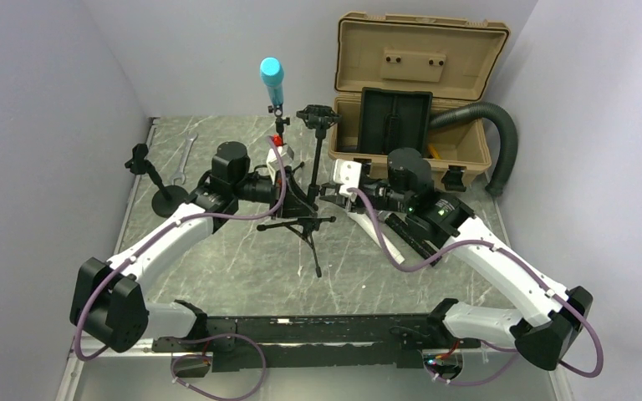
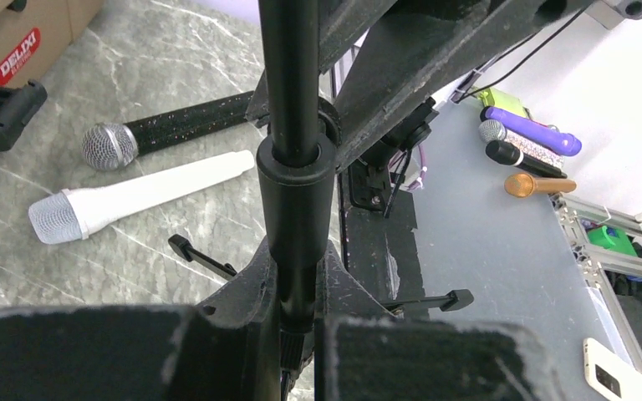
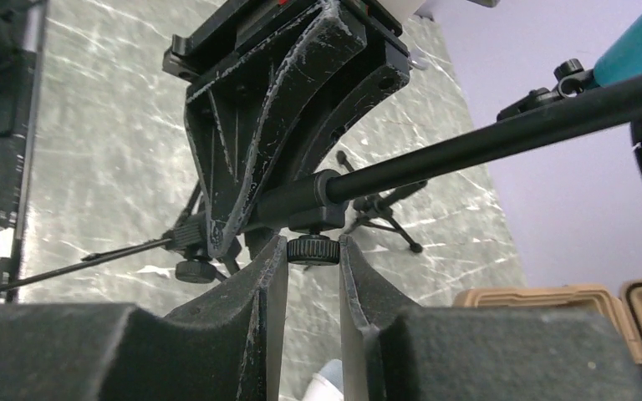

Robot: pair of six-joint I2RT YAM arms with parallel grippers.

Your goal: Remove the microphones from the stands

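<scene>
I've got the left gripper (image 2: 295, 284) clamped round the stand (image 1: 299, 219) and the right gripper (image 3: 313, 259) pinching its small knob (image 3: 312, 249). The blue microphone (image 1: 271, 77) sits atop another stand. Behind-right of the stand, the open tan case (image 1: 468, 144) holds a black insert (image 1: 394, 119).

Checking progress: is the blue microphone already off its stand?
No, the blue microphone sits clipped upright at the top of its stand.

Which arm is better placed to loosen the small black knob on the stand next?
Right. The right gripper is closed on the small black knurled knob, while the left gripper is shut on the black stand pole, steadying it.
</scene>
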